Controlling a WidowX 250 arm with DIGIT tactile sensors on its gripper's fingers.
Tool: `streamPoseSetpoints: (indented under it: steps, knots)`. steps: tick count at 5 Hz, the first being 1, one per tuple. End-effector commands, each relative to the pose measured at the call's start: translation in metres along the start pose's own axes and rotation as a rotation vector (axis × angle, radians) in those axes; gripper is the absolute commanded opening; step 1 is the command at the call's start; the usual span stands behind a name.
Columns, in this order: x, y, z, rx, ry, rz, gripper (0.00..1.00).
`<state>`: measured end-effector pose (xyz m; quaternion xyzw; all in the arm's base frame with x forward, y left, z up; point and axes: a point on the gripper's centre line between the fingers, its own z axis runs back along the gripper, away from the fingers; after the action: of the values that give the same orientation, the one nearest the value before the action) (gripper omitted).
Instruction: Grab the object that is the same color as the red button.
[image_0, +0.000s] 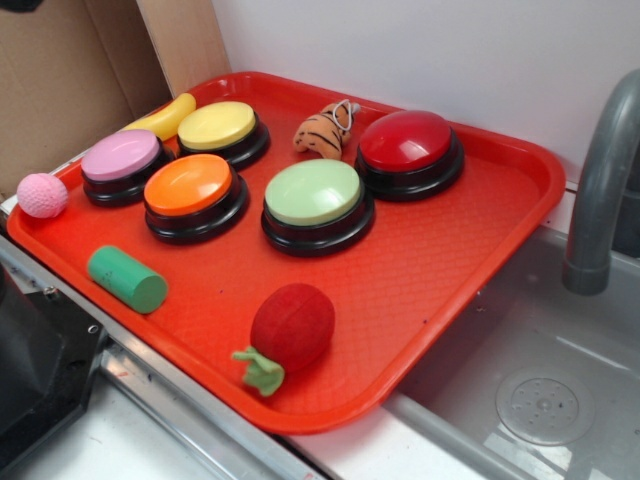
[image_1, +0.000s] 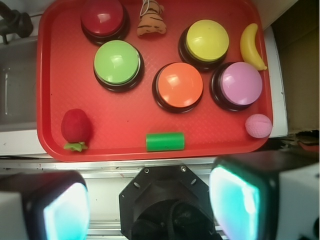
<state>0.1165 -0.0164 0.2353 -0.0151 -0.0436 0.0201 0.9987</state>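
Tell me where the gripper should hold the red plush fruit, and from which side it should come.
Grip the round red body of the plush fruit, not its green leafy stem. Come from above: it lies alone near the tray's front edge, with bare tray around it, and the wide-open gripper can likely close across the soft body.

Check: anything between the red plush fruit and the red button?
Red plush fruit to red button: bare tray; green button sits just beside the line. Exterior view.
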Motion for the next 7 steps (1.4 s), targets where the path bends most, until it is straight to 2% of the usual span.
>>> streamPoseSetpoints:
  steps: [1, 2, 3, 5, 6, 7]
  knots:
    - [0.0, 0.0, 0.0, 0.0, 0.0, 0.0, 1.0]
    - [0.006, -0.012, -0.016, -0.039, -0.049, -0.02, 1.0]
    - [0.016, -0.036, -0.048, -0.037, -0.048, 0.014, 1.0]
    - [0.026, -0.078, -0.116, -0.074, -0.014, 0.11, 1.0]
    - [0.029, -0.09, -0.145, -0.088, -0.018, 0.16, 1.0]
    - [0.033, -0.1, -0.173, -0.078, -0.001, 0.16, 1.0]
